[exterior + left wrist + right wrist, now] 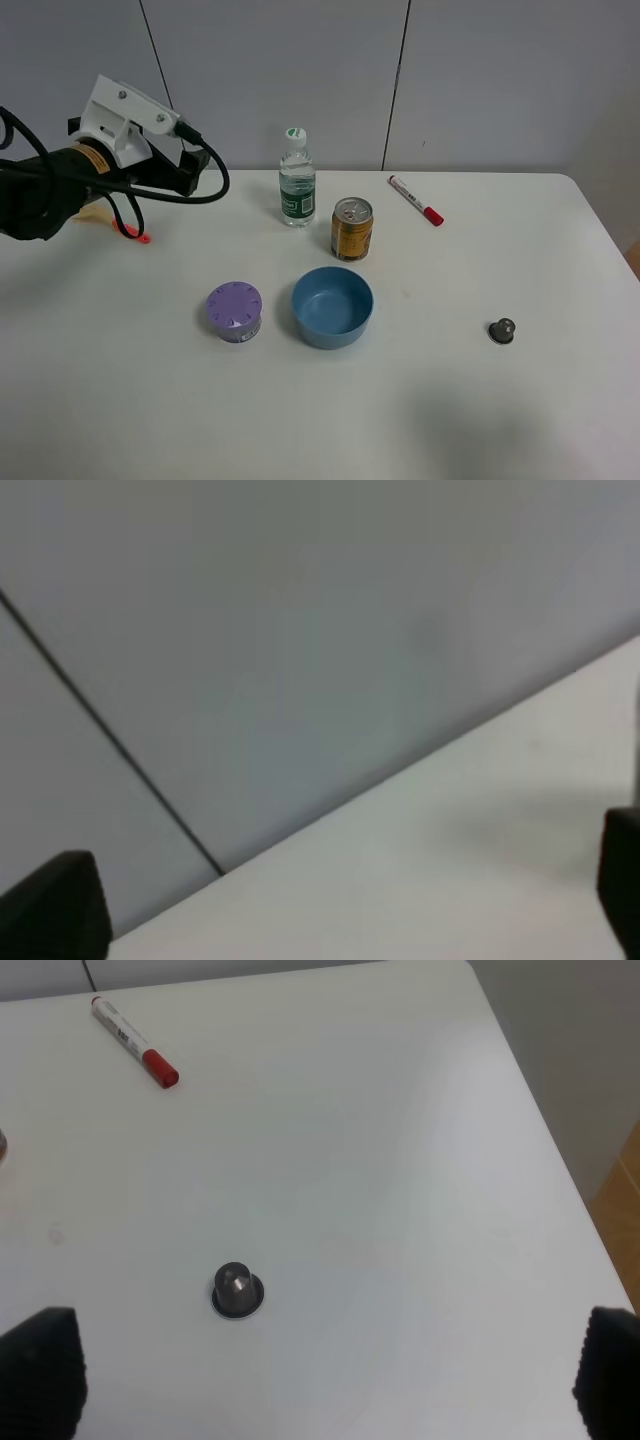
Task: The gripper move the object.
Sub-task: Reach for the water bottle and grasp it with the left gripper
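Observation:
The clear water bottle (297, 180), with a white cap and green label, stands upright at the back middle of the white table (480, 420). My left gripper (188, 172), black fingers on a white mount, hovers to the left of the bottle, well apart from it. In the left wrist view its fingertips (50, 908) sit wide apart with nothing between them; that view shows only the wall and the table edge, not the bottle. My right gripper (325, 1380) is open and empty, and it is out of the high view.
A gold can (352, 228) stands just right of and in front of the bottle. A blue bowl (332, 305) and a purple lidded tub (235, 312) sit nearer the front. A red-capped marker (415, 200) and a small dark knob (501, 330) lie to the right. A red item (135, 234) lies under my left arm.

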{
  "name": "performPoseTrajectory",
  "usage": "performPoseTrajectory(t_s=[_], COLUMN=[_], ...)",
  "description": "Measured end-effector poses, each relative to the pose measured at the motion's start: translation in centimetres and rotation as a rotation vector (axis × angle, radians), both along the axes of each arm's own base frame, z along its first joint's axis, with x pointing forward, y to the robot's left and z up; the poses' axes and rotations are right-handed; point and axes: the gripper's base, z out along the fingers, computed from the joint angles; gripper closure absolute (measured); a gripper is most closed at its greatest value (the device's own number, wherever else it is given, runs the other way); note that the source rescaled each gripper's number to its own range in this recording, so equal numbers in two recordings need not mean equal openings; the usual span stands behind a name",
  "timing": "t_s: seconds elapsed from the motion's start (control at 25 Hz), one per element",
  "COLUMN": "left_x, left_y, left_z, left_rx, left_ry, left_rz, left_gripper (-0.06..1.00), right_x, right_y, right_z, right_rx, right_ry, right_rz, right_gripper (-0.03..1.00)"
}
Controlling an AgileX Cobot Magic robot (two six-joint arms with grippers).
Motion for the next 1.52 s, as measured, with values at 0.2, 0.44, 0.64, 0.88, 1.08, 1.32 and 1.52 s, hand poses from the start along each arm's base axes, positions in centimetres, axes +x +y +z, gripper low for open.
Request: performPoseTrajectory(t_s=[0.2,0.44,0.64,0.88,1.08,1.32,1.52], left_x=[0.4,0.9,0.9,0.6,0.5,1.2,2.3], left_y=[-0.5,-0.9,-1.5,-2.4,-2.8,-3.3,-4.3], left_z=[-2.2,-4.2,-4.7,-5.7,-6.0,-6.2,-6.7], left_rx=[0.023,-0.016,-0.054,-0.127,-0.18,-0.228,-0.259], left_ry=[-0.001,-0.002,-0.029,-0.006,-0.004,0.021,0.038], left_rz=[-0.056,-0.068,-0.138,-0.229,-0.269,-0.302,-0.333], left_gripper=[-0.06,-0.06,-0.06,-0.06,-0.06,-0.06,-0.06], right_x=[0.0,0.0,0.0,0.0,0.0,0.0,0.0], right_y=[0.0,0.0,0.0,0.0,0.0,0.0,0.0], right_z=[0.0,0.0,0.0,0.0,0.0,0.0,0.0], right_rx=[0.0,0.0,0.0,0.0,0.0,0.0,0.0], right_ry=[0.0,0.0,0.0,0.0,0.0,0.0,0.0], right_rz=[0.0,0.0,0.0,0.0,0.0,0.0,0.0], right_gripper=[-0.03,-0.03,-0.03,-0.03,-0.03,-0.03,-0.03])
